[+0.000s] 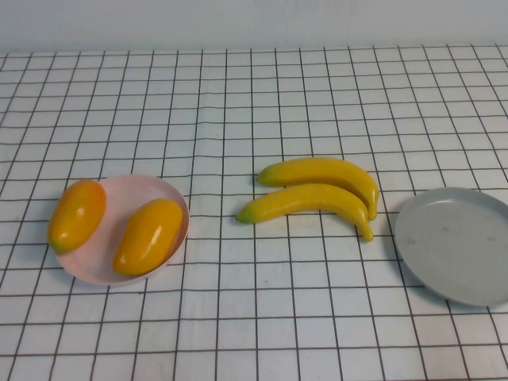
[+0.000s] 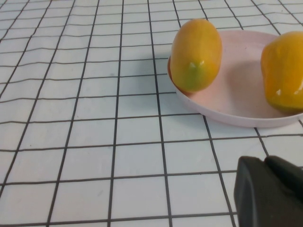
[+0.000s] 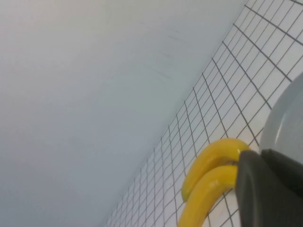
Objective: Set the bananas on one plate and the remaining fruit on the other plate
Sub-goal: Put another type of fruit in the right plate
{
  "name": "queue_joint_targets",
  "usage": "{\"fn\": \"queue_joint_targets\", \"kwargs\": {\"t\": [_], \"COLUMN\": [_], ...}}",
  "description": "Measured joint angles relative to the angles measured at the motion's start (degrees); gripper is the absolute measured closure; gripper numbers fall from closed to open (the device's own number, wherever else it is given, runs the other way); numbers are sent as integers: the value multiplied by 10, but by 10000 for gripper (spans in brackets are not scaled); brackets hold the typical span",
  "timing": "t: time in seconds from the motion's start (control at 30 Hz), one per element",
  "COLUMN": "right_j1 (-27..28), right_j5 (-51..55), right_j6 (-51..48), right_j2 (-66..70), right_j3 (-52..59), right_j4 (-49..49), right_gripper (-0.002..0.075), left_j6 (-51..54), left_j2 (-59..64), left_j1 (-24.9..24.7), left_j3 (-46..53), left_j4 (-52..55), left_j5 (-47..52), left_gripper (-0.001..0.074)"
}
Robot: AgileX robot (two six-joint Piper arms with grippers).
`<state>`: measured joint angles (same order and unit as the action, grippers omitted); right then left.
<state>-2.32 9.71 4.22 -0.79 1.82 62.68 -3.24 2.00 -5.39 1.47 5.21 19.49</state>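
The left gripper (image 2: 270,191), a dark block at the edge of the left wrist view, has its fingers pressed together on nothing and hangs low over the white, black-gridded tablecloth (image 1: 238,103), just short of the round, shallow, pale pink plastic plate (image 1: 171,198). The right gripper (image 3: 270,189) is likewise pressed together and empty, beside the round, shallow, pale grey-blue plastic plate (image 1: 460,246). Neither arm shows in the high view.

On the pink plate, at the table's left, lie the two plump, glossy orange-yellow mango-like fruits (image 1: 148,236). Their long axes slant alike, from near-left to far-right; the left one overhangs the rim.

The two long, curved, glossy yellow plastic bananas (image 1: 317,198) lie on the cloth in the middle, side by side and touching. They run left to right, arching away from the robot, greenish tips to the left, stem ends curling down towards the grey-blue plate, which stands just beside them on the right.
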Motion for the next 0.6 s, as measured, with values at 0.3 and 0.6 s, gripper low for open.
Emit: {"fn": "queue_joint_targets", "kwargs": {"t": [0.3,0.6], "right_j1": [0,0], "right_j5": [5,66], "right_j6": [-63,-197], "right_j2": [0,41], "right_j3": [0,-112], "right_j4": [46,-21], "right_gripper": [741,741], "left_j6": [0,0], "left_j2": [0,0], "left_j1": [0,0], "left_j3": [0,0], "left_j4": [0,0], "left_j5": [0,0], "left_gripper": [738,738]}}
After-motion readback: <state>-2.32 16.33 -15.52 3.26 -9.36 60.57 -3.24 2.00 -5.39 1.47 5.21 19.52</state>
